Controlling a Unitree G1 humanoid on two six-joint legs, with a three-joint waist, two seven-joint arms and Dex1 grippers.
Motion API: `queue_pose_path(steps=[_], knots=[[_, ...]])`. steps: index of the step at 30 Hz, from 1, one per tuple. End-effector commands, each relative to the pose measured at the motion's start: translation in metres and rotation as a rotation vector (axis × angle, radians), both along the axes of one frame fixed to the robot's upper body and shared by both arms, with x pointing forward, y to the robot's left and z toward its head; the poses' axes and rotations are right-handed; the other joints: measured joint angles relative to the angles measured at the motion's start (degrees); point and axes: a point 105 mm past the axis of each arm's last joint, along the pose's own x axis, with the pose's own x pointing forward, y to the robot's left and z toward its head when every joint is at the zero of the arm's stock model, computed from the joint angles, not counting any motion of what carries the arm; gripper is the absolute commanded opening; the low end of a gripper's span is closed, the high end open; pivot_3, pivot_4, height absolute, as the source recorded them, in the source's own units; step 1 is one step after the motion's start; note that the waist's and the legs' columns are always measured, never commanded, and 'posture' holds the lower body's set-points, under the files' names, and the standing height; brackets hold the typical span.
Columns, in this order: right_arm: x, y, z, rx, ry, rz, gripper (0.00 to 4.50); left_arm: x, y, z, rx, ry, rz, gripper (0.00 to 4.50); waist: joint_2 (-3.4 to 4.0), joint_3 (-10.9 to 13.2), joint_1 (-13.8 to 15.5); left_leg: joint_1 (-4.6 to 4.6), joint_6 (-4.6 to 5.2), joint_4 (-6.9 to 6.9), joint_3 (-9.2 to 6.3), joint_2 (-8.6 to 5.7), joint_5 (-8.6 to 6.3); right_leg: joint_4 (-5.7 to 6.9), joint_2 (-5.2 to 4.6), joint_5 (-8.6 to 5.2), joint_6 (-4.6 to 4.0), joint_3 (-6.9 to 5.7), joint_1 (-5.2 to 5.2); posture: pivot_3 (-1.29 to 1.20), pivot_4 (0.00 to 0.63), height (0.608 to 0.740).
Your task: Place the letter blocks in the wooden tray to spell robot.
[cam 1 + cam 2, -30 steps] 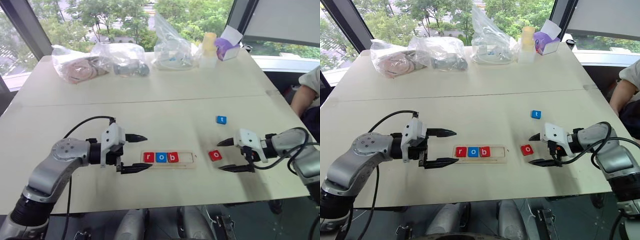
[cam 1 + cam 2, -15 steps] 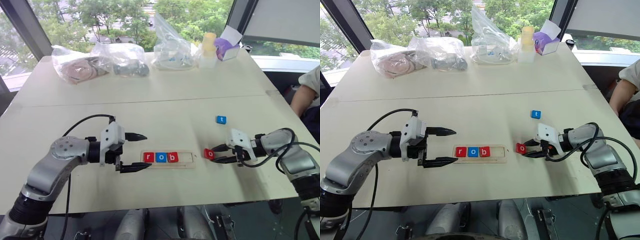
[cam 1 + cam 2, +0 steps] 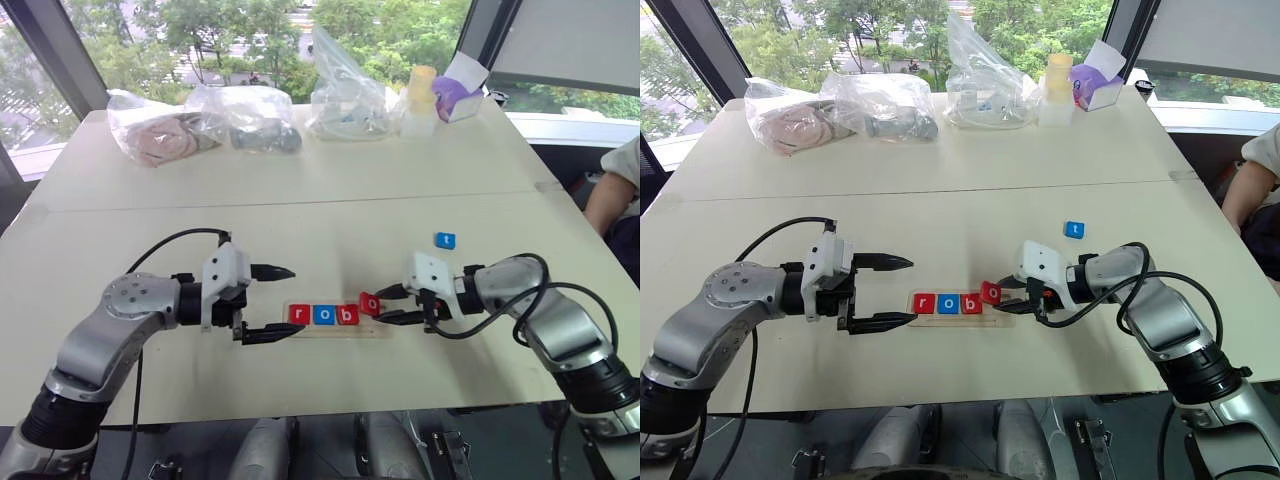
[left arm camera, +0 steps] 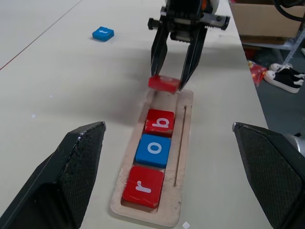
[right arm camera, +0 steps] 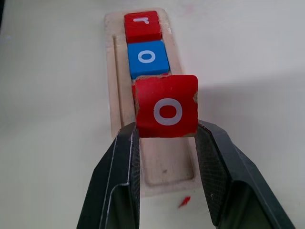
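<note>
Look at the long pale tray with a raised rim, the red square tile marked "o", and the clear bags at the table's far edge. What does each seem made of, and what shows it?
Long pale tray: apparently unfinished wood; matt, pale, faint grain.
Red square "o" tile: probably painted wood; pale chipped corners.
Clear bags: thin plastic film; transparent, crinkled, glinting.

Red r tile point(image 4: 143, 185), blue o tile point(image 4: 153, 150), red b tile point(image 4: 159, 122), all white lettering; pale wooden tray point(image 4: 183, 157). Red o tile point(image 5: 166, 106) between black fingers point(image 5: 116, 181). Blue t tile point(image 3: 445, 240). Cream surface point(image 3: 330, 215).
</note>
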Motion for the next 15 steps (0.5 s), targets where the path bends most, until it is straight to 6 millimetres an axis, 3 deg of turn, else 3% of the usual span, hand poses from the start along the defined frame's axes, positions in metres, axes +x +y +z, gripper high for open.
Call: queue_pose_path(steps=[1,13,15], knots=[[-0.0006,0.0040,0.0043,-0.027,-0.039,0.036,1.08,-0.0006,-0.0004,0.0072,-0.011,-0.036,-0.004,4.50,0.00,0.0,0.0,0.00,0.00,-0.01,0.00,0.00,0.00,0.00,0.00,0.00,0.00,0.00,-0.01,0.00,0.150,0.740],[0.0045,0.0033,0.0012,-0.065,-0.061,0.045,1.08,-0.0007,-0.0003,0.0066,-0.016,-0.035,0.008,4.50,0.00,0.0,-0.1,0.00,0.00,-0.02,0.00,0.01,0.00,0.00,0.02,0.00,0.00,-0.01,-0.01,0.00,0.150,0.740],[0.0045,0.0039,0.0018,-0.065,-0.062,0.047,2.11,-0.0008,-0.0004,0.0066,-0.016,-0.035,0.008,4.50,-0.01,0.0,-0.1,0.00,0.00,-0.02,0.00,0.01,0.00,0.00,0.02,0.00,0.01,-0.01,-0.01,0.00,0.150,0.740]])
